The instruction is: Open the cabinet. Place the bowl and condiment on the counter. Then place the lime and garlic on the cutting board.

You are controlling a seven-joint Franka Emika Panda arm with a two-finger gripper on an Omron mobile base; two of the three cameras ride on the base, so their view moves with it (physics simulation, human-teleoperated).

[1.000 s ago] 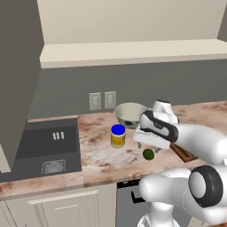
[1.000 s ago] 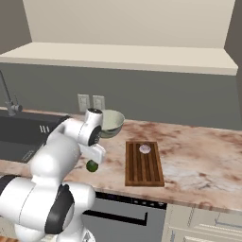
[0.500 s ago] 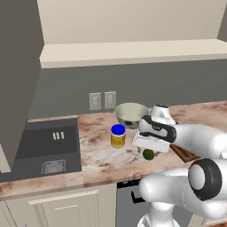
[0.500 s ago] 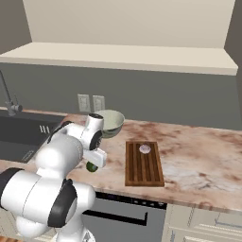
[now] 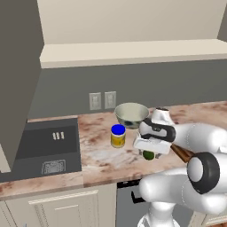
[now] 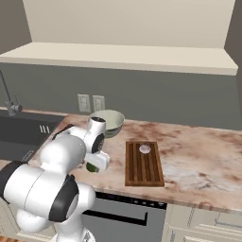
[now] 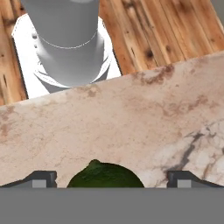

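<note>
The end effector [image 7: 111,177] is seen low over the counter [image 5: 97,159], its fingers [image 7: 40,178] spread wide with the lime [image 7: 105,176] lying between them; no contact between fingertips and lime can be made out in the hand view; the lime rests on the marbled stone, not lifted.

Places are given relative to the cutting board [image 6: 144,163]; the lime [image 6: 91,166] is found to the left of the board in the right base view, off the wood, on bare counter [image 6: 198,160], partly hidden beneath the white hand; in the left base view the lime [image 5: 148,154] shows as a green patch under the end effector [image 5: 150,150], with an edge of the cutting board [image 5: 181,154] poking out just beyond the forearm.

The garlic [image 6: 144,149] is seen lying on the board, near its far end, well apart from the lime.

The bowl [image 6: 108,121] stands on the counter, behind and to the left of the board, near the wall outlets [image 6: 90,102]; the bowl [image 5: 131,114] is upright, its inside visible.

The condiment [image 5: 118,135] stands upright on the counter, blue lid on top, farther from the board than the lime, in front of the bowl.

The sink [image 5: 48,146] is set in the counter, farthest from the board.

The cabinet [image 6: 123,23] is seen above, its pale shelf [image 6: 118,57] bare.
</note>
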